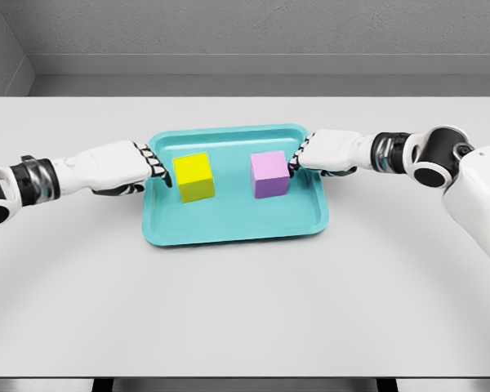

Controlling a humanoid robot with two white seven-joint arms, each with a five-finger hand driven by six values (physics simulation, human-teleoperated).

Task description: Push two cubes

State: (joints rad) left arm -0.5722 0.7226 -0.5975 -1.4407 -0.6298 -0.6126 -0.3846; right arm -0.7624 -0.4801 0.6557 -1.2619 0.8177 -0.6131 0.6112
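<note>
A yellow cube (194, 176) and a pink cube (270, 174) stand apart inside a teal tray (237, 222) on the grey table. My left hand (157, 166) reaches over the tray's left rim, its fingertips just short of the yellow cube's left face. Coming over the right rim, my right hand (298, 161) has its fingertips at the pink cube's right face. Both hands have their fingers extended and hold nothing.
The tray sits in the middle of the grey table (245, 310), with a raised rim all round. A grey wall (245, 37) runs behind the table's far edge.
</note>
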